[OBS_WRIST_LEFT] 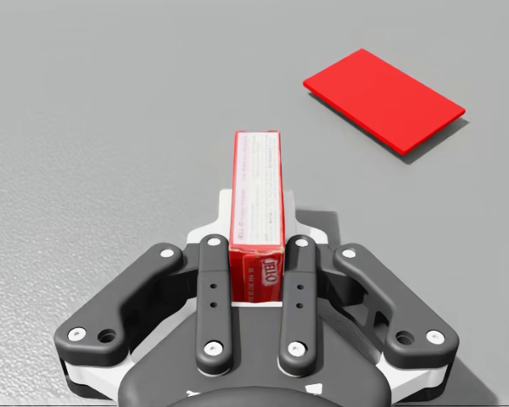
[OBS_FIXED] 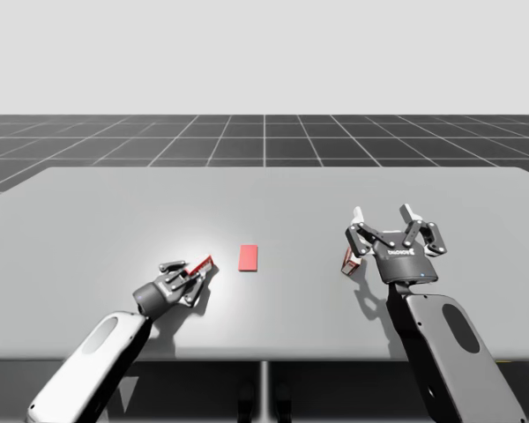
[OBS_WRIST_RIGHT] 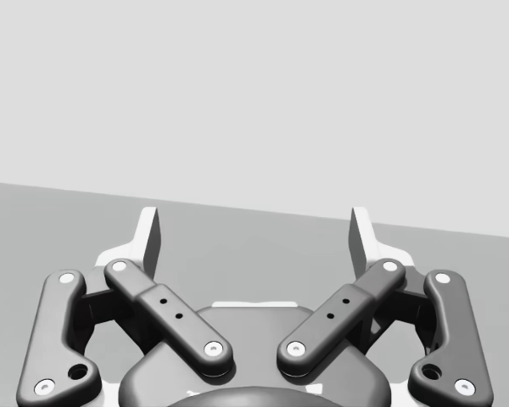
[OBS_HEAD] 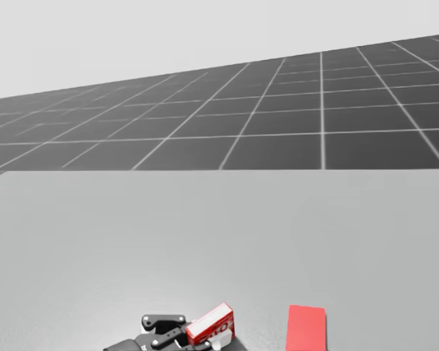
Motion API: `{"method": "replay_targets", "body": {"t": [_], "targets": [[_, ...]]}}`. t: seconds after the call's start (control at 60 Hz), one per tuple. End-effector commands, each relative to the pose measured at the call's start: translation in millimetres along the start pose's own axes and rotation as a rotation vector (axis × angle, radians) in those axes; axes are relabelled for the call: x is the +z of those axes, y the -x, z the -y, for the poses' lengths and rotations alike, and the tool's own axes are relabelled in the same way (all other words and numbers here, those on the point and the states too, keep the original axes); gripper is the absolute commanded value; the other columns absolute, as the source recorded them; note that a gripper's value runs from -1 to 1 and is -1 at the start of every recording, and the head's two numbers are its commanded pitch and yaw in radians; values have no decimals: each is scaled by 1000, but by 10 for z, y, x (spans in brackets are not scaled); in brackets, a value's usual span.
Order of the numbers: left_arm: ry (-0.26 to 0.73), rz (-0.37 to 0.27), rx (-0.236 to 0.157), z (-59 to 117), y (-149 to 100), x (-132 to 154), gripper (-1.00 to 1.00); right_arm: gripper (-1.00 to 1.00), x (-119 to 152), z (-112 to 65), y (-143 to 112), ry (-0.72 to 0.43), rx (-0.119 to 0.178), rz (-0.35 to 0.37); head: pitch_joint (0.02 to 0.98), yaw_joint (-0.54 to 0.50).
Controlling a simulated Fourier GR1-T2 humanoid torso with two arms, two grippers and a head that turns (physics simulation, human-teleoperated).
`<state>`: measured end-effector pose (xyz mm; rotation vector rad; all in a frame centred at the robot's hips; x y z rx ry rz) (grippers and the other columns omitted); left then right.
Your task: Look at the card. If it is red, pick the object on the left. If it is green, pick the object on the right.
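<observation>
Since card [OBS_FIXED: 249, 257] red, left gripper [OBS_WRIST_LEFT: 256, 251] fingers clamped on left-hand red box [OBS_WRIST_LEFT: 257, 178]; right gripper [OBS_WRIST_RIGHT: 255, 236] fingers apart, idle

Open ground on the grey surface [OBS_FIXED: 273, 198]: the far half runs bare from side to side, free for a reach from either flank. Three obstacles sit toward the near edge. A flat red card [OBS_FIXED: 249, 257] [OBS_HEAD: 306, 327] [OBS_WRIST_LEFT: 383, 99] lies at the centre. To its left, a slim red box [OBS_FIXED: 201, 266] [OBS_HEAD: 211, 324] [OBS_WRIST_LEFT: 256, 182] is clamped in the left gripper [OBS_FIXED: 197, 270] [OBS_WRIST_LEFT: 256, 233]. A small reddish box [OBS_FIXED: 348, 261] lies just beside the right gripper [OBS_FIXED: 383, 216] [OBS_WRIST_RIGHT: 254, 229]. A narrow bare lane separates the held box from the card, and a wider one runs from the card to the small box. The right gripper's fingers are spread wide, with open air ahead.
</observation>
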<state>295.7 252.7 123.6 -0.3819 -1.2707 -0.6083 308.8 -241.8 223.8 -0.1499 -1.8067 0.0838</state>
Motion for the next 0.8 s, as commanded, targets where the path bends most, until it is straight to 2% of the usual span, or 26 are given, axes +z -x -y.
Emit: {"method": "replay_targets", "body": {"t": [0.017, 0.15, 0.35, 0.467, 0.65, 0.8], "targets": [[72, 2, -20, 110, -73, 42, 1000, -1000, -1, 6, 6, 1, 2, 0, 463, 287], [66, 40, -49, 123, -323, 92, 1000, -1000, -6, 2, 12, -1, 3, -2, 467, 286], [22, 76, -136, 53, -763, 169, 1000, -1000, -8, 2, 21, -3, 9, -3, 463, 285], [-6, 107, -174, 0, -1021, 233, 1000, -1000, -7, 1, 23, -3, 11, -4, 459, 282], [-55, 190, -235, -65, -1541, 349, 1000, -1000, -11, 11, 22, -1, 15, -3, 462, 284], [-88, 256, -275, -45, -1899, 405, 1000, -1000, -11, 17, 23, -2, 21, -2, 462, 284]]}}
